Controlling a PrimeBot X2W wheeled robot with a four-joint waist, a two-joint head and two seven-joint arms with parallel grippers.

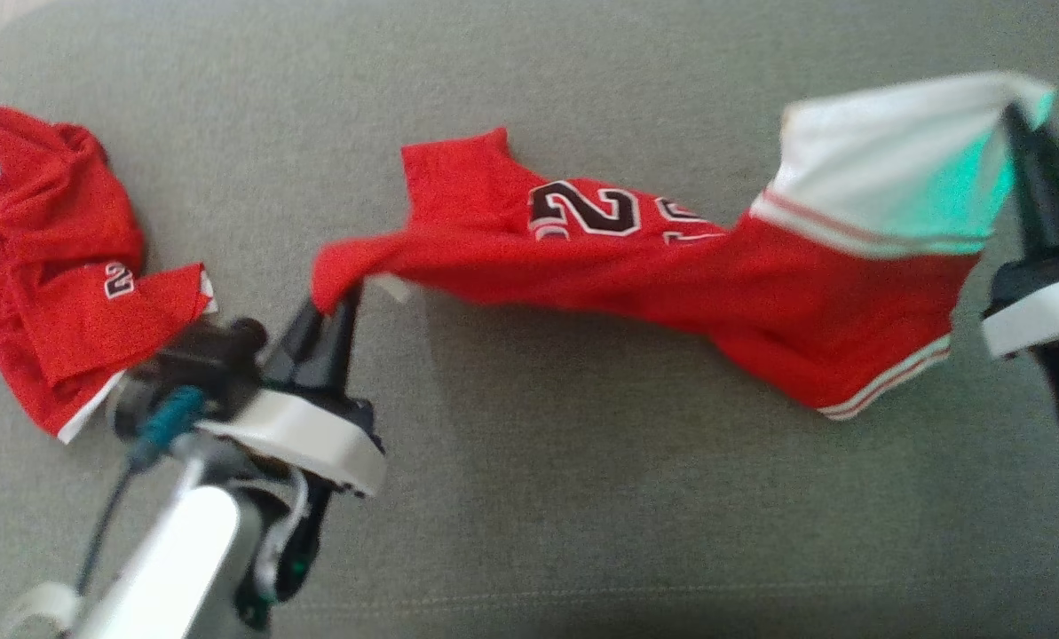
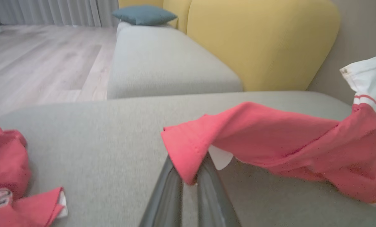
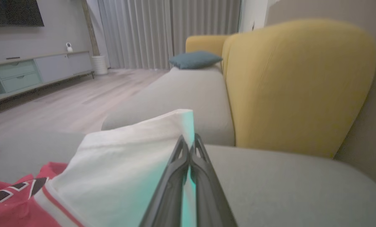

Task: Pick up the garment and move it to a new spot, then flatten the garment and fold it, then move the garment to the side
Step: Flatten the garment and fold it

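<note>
Jersey [image 1: 50,257], crumpled, lies far left on your grey cushion [image 1: 529,497]; your left gripper [image 1: 338,303] pinches a red corner of the garment [image 1: 636,266], which sags stretched over the cushion; your right gripper [image 1: 1015,114] clamps its white end.

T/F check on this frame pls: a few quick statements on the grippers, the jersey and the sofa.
1. The left gripper pinches a red corner of the jersey. True.
2. The right gripper is open above the jersey. False: it is shut on the jersey's white panel.
3. A second garment, also red, lies crumpled on the sofa to the left. True.
4. The jersey lies folded flat. False: it is strung between both grippers, sagging in the middle.
5. The cushion is yellow. False: it is grey; the backrest is yellow.
</note>
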